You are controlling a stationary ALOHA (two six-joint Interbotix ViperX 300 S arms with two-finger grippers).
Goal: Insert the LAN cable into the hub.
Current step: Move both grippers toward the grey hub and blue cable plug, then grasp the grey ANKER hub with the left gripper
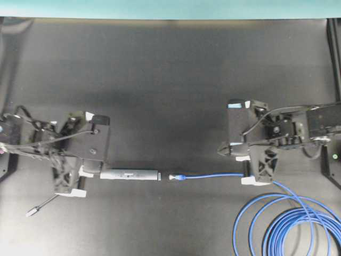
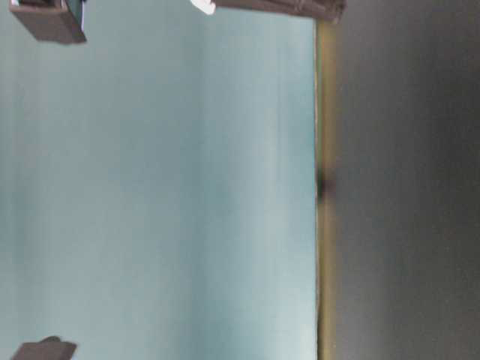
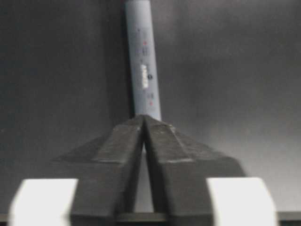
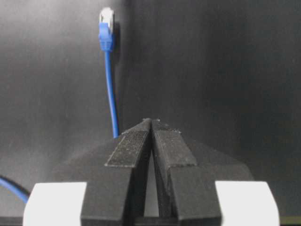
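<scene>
Now the hub (image 1: 130,175) lies flat on the dark table (image 1: 170,80), stretched left to right in the overhead view, with its left end at the left end effector (image 1: 91,174). From the left wrist view that end effector's jaws are pressed together, and the hub (image 3: 143,61) runs straight away from their tips; whether they actually pinch its near end or its cord I cannot tell. The thin grey cord with its silver plug (image 1: 33,211) trails off below the left arm. The LAN cable (image 1: 213,175) lies in line with the hub, its plug (image 1: 177,176) just beside the hub's right end with a small gap between them. The right end effector (image 1: 246,172) sits clenched at the cable; in its wrist view the cable (image 4: 112,94) passes just left of the closed tips. Loops of cable (image 1: 287,224) rest at the lower right.
</scene>
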